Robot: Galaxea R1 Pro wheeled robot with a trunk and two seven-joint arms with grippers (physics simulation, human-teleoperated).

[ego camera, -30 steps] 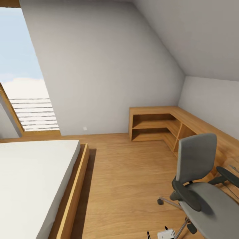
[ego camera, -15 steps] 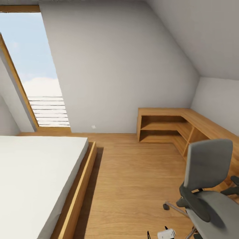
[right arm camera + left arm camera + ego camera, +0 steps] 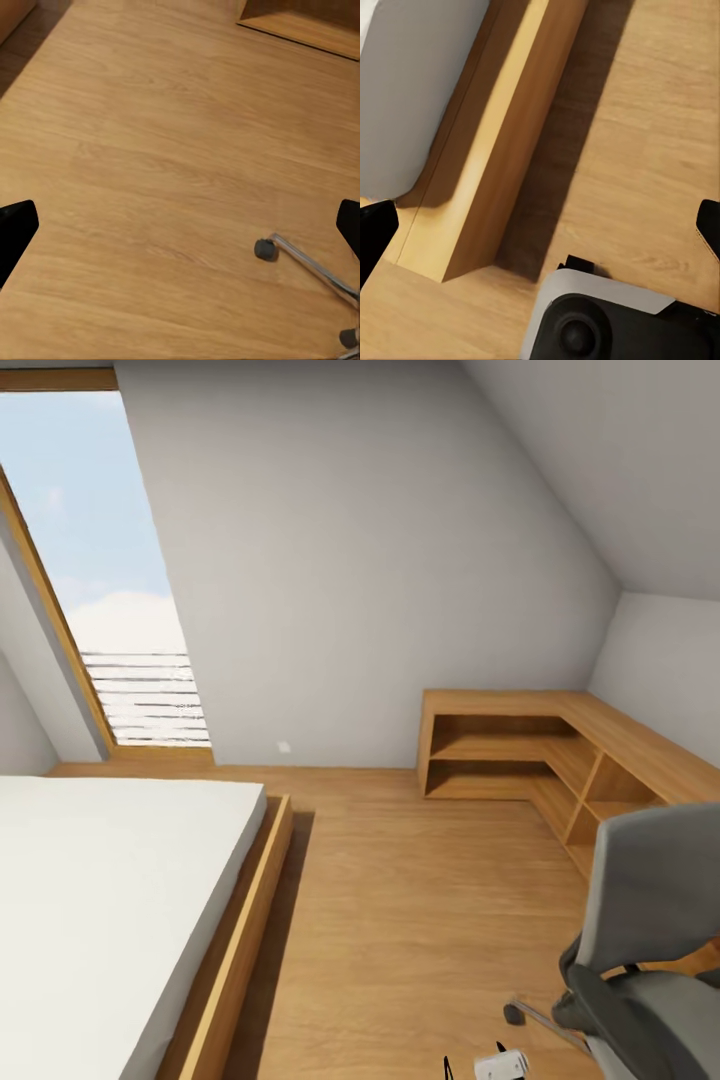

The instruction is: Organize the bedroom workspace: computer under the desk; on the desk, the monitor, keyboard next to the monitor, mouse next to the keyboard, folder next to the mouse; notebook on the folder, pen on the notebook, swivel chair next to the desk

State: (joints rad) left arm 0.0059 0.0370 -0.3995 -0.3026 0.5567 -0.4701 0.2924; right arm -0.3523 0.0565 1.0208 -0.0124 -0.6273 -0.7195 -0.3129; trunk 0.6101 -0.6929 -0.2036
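Observation:
I am in the bedroom, with grey sloped walls and a light wood floor point(image 3: 400, 920). The swivel chair point(image 3: 650, 940), grey padded with black armrests, stands at the lower right of the head view, cut off by the picture's edge. One chrome leg with a castor point(image 3: 264, 249) shows in the right wrist view. My right gripper point(image 3: 180, 229) hangs open above bare floor near that castor. My left gripper point(image 3: 540, 225) is open too, above the floor beside the bed frame's corner point(image 3: 472, 225). Neither holds anything.
A low bed point(image 3: 100, 900) with a white mattress and a wooden frame fills the left. A light oak low cabinet point(image 3: 520, 745) runs along the far right wall. A tall window is at the back left. Open floor lies between bed and chair. My base point(image 3: 615, 322) is below the left gripper.
The head view has turned to the left, so the chair and cabinet have slid toward the picture's right edge. No object has moved on its own.

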